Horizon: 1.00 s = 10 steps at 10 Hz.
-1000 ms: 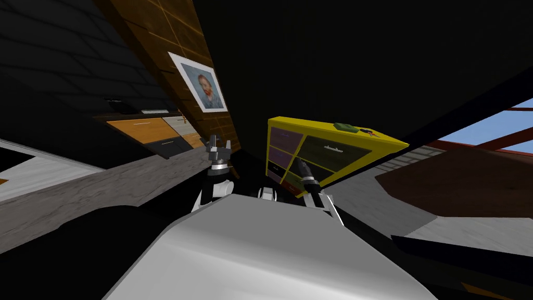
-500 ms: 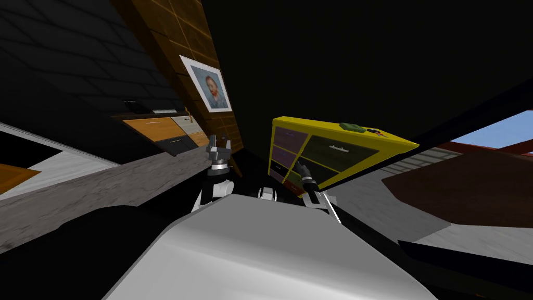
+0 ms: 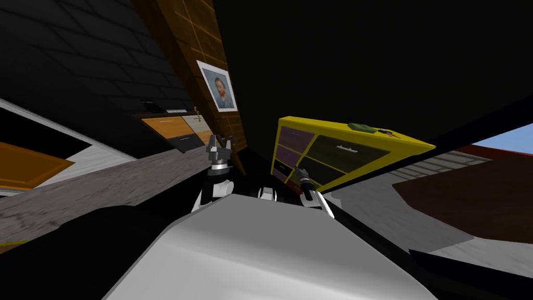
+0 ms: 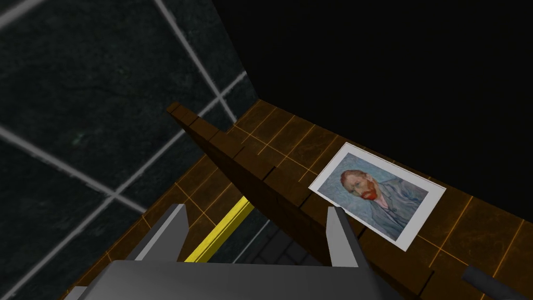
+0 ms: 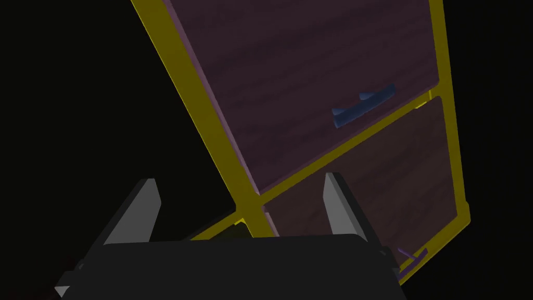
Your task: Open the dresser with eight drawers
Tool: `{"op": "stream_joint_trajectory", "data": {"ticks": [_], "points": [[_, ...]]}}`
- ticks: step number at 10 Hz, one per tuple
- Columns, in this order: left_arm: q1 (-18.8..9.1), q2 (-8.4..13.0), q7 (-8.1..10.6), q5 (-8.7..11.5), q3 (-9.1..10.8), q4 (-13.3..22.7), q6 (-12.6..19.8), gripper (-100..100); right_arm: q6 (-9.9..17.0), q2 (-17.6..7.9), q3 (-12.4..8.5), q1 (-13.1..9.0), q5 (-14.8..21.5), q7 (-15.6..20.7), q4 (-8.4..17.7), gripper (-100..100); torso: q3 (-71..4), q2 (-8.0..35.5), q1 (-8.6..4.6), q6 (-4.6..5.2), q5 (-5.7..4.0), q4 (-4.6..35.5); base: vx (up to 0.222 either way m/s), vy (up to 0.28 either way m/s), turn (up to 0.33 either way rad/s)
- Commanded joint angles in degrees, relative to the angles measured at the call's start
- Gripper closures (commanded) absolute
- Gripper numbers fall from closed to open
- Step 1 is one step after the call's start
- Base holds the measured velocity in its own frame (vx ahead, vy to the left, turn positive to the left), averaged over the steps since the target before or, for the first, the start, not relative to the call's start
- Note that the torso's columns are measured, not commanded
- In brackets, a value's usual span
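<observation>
- Currently the dresser (image 3: 338,151), yellow-framed with dark drawer fronts, stands ahead and to my right, near the right gripper (image 5: 239,177).
- Its fingers stand apart and grip nothing. Beyond the gap between them lies a yellow frame post (image 5: 208,135), not a handle.
- The nearest handle (image 5: 364,104), bluish, sits on the purple drawer front (image 5: 312,52) farther from the gripper, off to 1 side of the finger gap and slanted against it.
- Risk 1: a straight advance likely drives the fingertips into the frame post or the flat drawer front. The cause is the aim offset.
- Risk 2: closing without rolling the wrist likely catches the handle at 1 end and slips off on the pull; it looks thin.
- Risk 3: a pull not square to the front may jam the drawer, and a jolt could shift the small green thing (image 3: 360,126) on top.
- Meanwhile the left gripper (image 3: 219,139) is raised at my left, fingers apart and empty, well apart from the dresser; I judge little hazard there.
</observation>
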Motion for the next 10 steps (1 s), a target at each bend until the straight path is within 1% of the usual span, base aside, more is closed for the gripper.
{"op": "stream_joint_trajectory", "data": {"ticks": [1, 2, 3, 4, 5, 6, 7, 8, 9, 10], "points": [[0.01, 0.0, 0.0, 0.0, 0.0, 0.0, 0.0, 0, 4.28, -0.85, 0.59, -1.4, 4.52, 1.5, 3.8, -100, -0.02, -0.04, -0.04, 0.03, 0.0, -0.01, -0.054, 0.073, 0.123], [0.0, 0.0, 0.0, 0.0, 0.0, 0.0, 0.0, 0, 5.63, -0.85, 0.59, -1.4, 6.15, 1.5, 4.25, -100, -0.04, -0.07, 0.02, 0.0, 0.0, -0.02, -0.047, 0.059, 0.072], [0.01, 0.0, 0.0, 0.0, 0.0, 0.0, 0.0, 0, 6.98, -1.19, 0.87, -2.54, 8.05, 2.6, 6.95, -100, -0.05, -0.08, -0.02, 0.03, 0.01, -0.02, -0.049, 0.063, 0.143], [0.0, 0.0, 0.0, 0.0, 0.0, 0.0, 0.0, 0, 8.05, -1.19, 0.87, -2.54, 9.65, 2.6, 7.26, -100, -0.04, -0.06, 0.01, 0.0, 0.0, -0.02, -0.036, 0.06, 0.068], [0.01, 0.0, 0.0, 0.0, 0.01, 0.0, 0.0, 0, 8.57, -1.19, 0.87, -2.54, 9.65, 2.6, 7.26, -100, -0.05, -0.08, -0.02, 0.04, 0.01, -0.02, -0.012, 0.03, -0.015], [0.01, 0.0, 0.0, 0.0, 0.01, 0.0, 0.0, 0, 10.47, -1.58, 1.15, -3.71, 12.43, 3.75, 9.88, -100, -0.08, -0.12, -0.1, 0.03, -0.02, -0.03, -0.027, 0.037, 0.117], [0.01, 0.0, 0.0, 0.0, 0.01, 0.0, 0.0, 0, 11.49, -1.58, 1.15, -3.71, 13.1, 3.75, 10.27, -100, -0.04, -0.07, -0.03, -0.01, -0.01, -0.02, -0.03, 0.046, 0.094], [0.01, 0.0, 0.0, 0.0, 0.01, 0.0, 0.0, 0, 13.16, -2.02, 1.43, -4.92, 15.55, 4.92, 12.64, -100, -0.02, -0.03, 0.02, 0.02, 0.01, -0.01, -0.035, 0.071, 0.176], [0.0, 0.0, 0.0, 0.0, 0.0, 0.0, 0.0, 0, 14.36, -2.02, 1.43, -4.92, 16.46, 4.92, 13.26, -100, -0.01, -0.02, 0.11, -0.01, 0.03, 0.0, -0.029, 0.062, 0.077], [0.01, 0.0, 0.0, 0.0, 0.01, 0.0, 0.0, 0, 15.85, -2.51, 1.71, -6.15, 19.02, 6.12, 16.07, -100, -0.01, -0.02, 0.04, 0.05, 0.02, -0.01, -0.042, 0.06, 0.135]]}}
